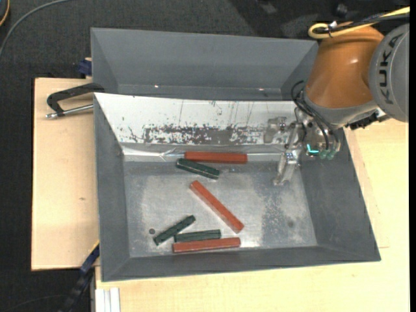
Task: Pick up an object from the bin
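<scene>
My gripper (284, 172) hangs in the right rear part of the bin, close to the back wall, with nothing seen in it. Just to its left a red flat bar (216, 156) lies along the foot of the back wall. A dark green bar (198, 168) rests right in front of that red one. Nearer the middle, another red bar (216, 206) lies diagonally on the floor, left of and below the gripper.
At the front of the bin lie two dark green bars (173, 230) (197, 235) and a red bar (206, 244), close together. The arm with its orange cover comes in over the right rear corner. Bare floor lies under and in front of the gripper.
</scene>
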Action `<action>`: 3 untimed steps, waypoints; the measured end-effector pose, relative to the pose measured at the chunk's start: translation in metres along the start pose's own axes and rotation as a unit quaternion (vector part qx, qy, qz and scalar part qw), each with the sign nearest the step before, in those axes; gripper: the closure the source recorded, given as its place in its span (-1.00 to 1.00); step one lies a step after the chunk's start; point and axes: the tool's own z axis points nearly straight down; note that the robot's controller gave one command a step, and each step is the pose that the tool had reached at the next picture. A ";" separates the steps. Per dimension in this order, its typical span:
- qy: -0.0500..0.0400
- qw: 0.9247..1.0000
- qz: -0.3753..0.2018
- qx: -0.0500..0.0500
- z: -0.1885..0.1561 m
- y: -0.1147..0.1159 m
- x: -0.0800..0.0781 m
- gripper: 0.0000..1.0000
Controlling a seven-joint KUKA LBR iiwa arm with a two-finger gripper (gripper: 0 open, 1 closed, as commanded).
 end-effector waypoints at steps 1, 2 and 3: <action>-0.001 0.989 -0.148 -0.001 0.107 0.085 0.017 -1.00; -0.007 0.934 -0.357 0.001 0.084 0.117 0.013 -1.00; -0.002 0.931 -0.364 -0.001 0.101 0.194 0.063 -1.00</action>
